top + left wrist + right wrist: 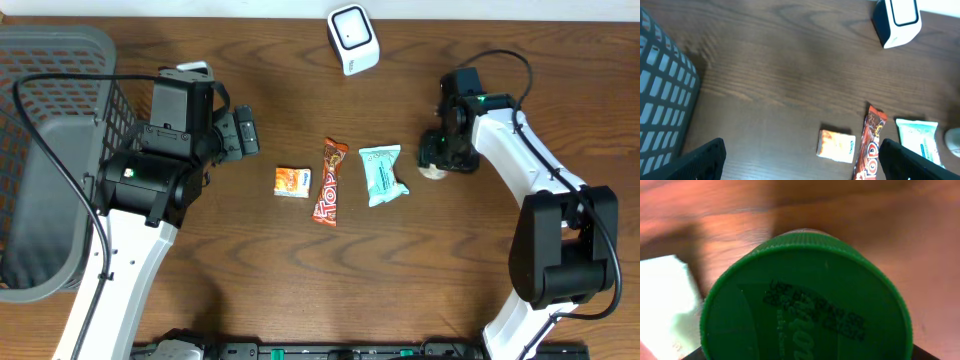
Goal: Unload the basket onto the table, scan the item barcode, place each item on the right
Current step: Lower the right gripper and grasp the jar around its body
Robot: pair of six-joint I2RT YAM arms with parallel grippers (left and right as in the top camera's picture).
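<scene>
The step in hand looks like the pick-up of the item to be scanned. The right hand (438,152) hangs directly over a small green-capped bottle (807,300). The bottle stands on the tabletop (400,280), nearer the robot than the scanner (352,38) and off to the scanner's right. In the right wrist view the cap fills the frame and the fingers barely show, but the hand is clamped on the bottle.

The left hand (243,135) hovers well to the scanner's left, its fingers (702,160) spread wide with nothing between them. An orange sachet (292,181), a candy bar (330,182) and a teal pouch (382,174) lie in a row on the robot's side of the scanner, the pouch just beside the bottle.

The next move likely calls for a lift clear of the pouch and a carry toward the scanner. The bottle would need turning so its barcode faces the scanner's window, and that barcode is not visible here.
</scene>
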